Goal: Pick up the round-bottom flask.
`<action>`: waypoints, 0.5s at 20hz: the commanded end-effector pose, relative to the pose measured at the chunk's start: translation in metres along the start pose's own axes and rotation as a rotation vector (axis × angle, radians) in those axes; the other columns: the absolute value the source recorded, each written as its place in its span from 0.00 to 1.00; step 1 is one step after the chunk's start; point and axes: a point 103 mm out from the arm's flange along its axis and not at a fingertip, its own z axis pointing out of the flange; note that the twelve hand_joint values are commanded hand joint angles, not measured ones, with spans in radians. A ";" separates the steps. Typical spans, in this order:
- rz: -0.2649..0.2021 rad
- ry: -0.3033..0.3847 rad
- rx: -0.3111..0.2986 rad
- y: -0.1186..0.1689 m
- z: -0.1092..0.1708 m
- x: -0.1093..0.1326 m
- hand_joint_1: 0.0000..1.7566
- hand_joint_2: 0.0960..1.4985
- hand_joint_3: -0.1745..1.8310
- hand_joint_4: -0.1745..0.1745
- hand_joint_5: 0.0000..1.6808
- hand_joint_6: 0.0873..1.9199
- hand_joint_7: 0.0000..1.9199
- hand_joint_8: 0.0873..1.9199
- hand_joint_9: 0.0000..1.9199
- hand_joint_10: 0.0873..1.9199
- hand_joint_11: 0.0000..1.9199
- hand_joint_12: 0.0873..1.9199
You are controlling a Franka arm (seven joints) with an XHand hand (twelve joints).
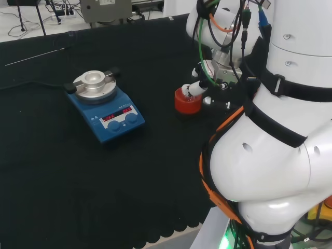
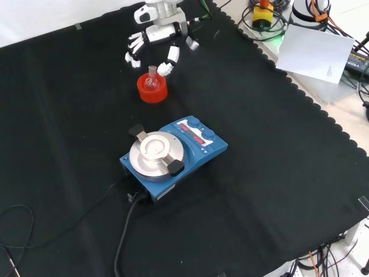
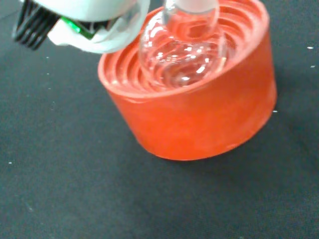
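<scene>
A clear round-bottom flask (image 3: 182,52) sits upright in a red ribbed stand (image 3: 199,114), its bulb nested in the stand's concentric ridges and its short neck (image 2: 152,71) rising straight up, as the front view shows; the stand rests on the black cloth of the surface (image 2: 277,173); the hand (image 2: 155,36) hangs just above and beyond the flask in the front view, its black and white fingers (image 2: 134,51) spread apart and pointing down toward the stand, one fingertip just beside the flask's neck, though whether it touches the glass cannot be told; the fingers are not closed round the flask; in the head view the stand (image 1: 187,100) lies just left of the arm's white links, with part of the hand (image 1: 196,88) over it; nearer the camera in the front view, well apart from the stand, stands a blue hotplate stirrer (image 2: 173,158) with a round metal top, its black cable (image 2: 124,236) trailing off across the cloth.
</scene>
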 end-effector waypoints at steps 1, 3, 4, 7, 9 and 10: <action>0.012 -0.013 0.005 -0.005 0.001 -0.011 0.48 0.32 0.41 0.28 0.25 0.32 0.13 0.34 0.20 0.36 0.00 0.70; 0.012 -0.007 0.009 -0.006 0.001 -0.015 0.48 0.32 0.41 0.28 0.26 0.32 0.13 0.34 0.20 0.36 0.00 0.70; 0.012 -0.007 0.010 -0.006 0.001 -0.016 0.48 0.32 0.41 0.28 0.26 0.33 0.13 0.34 0.20 0.36 0.00 0.70; 0.010 -0.008 0.008 -0.007 0.004 -0.015 0.49 0.31 0.41 0.29 0.27 0.33 0.13 0.34 0.20 0.36 0.00 0.70; 0.008 0.001 0.011 -0.006 0.004 -0.018 0.49 0.31 0.41 0.29 0.29 0.34 0.14 0.34 0.20 0.36 0.00 0.70; 0.007 0.001 0.013 -0.006 0.005 -0.018 0.49 0.32 0.41 0.29 0.30 0.34 0.14 0.34 0.20 0.36 0.00 0.70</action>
